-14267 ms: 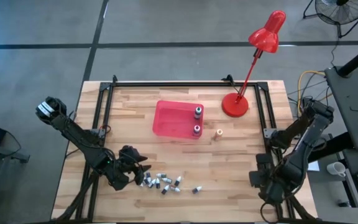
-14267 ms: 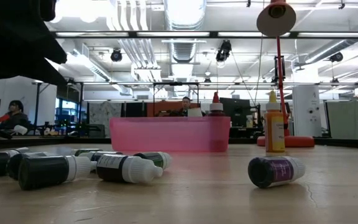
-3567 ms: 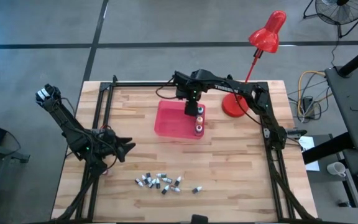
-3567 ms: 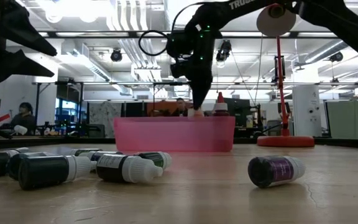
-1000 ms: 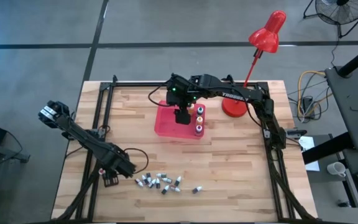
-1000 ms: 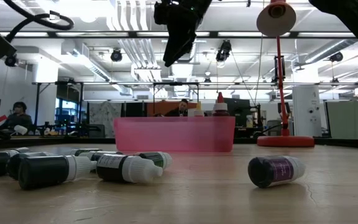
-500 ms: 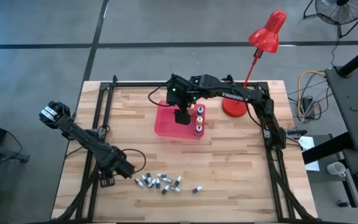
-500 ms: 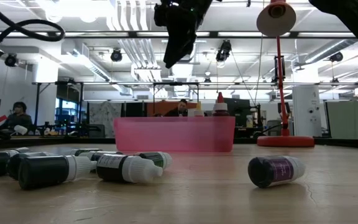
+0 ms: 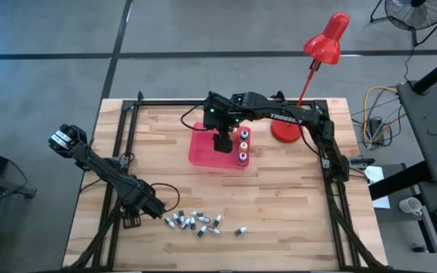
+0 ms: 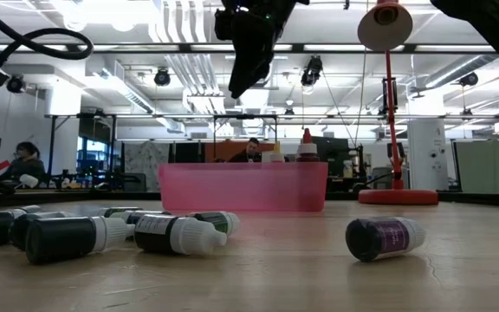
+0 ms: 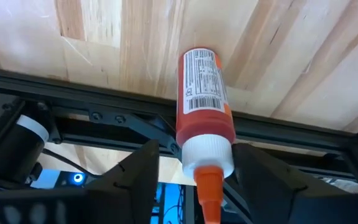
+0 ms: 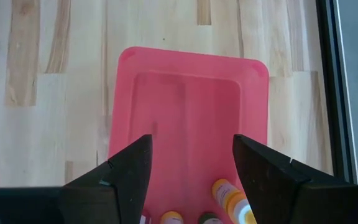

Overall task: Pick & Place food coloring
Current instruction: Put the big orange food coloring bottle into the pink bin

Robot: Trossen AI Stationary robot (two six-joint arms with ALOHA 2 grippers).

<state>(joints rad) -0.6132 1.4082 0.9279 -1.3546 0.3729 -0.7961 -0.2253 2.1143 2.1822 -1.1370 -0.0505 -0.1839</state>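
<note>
Butcher-block wooden table (image 9: 279, 197) with black frame rails, grey floor around it; low view looks into an open office with ceiling ducts and people seated far back. Red desk lamp (image 9: 309, 68) stands at the table's far right corner. Shallow red plastic tray (image 9: 203, 148) sits mid-table toward the far edge, with a few upright squeeze bottles (image 9: 242, 146) along its right side; from the right wrist view their orange and dark caps (image 12: 229, 202) show in one end of the tray, rest of tray bare. Right gripper (image 9: 220, 141) hangs above the tray, fingers spread apart, holding nothing. Cluster of small white-capped vials (image 9: 194, 221) lies on its side near the front edge, one purple-labelled vial (image 10: 385, 238) apart from the rest. Left gripper (image 9: 152, 206) is low at the table's front left, just beside the cluster, fingers clamped on an orange-red squeeze bottle (image 11: 202, 118), white collar and orange tip pointing back toward the wrist.
</note>
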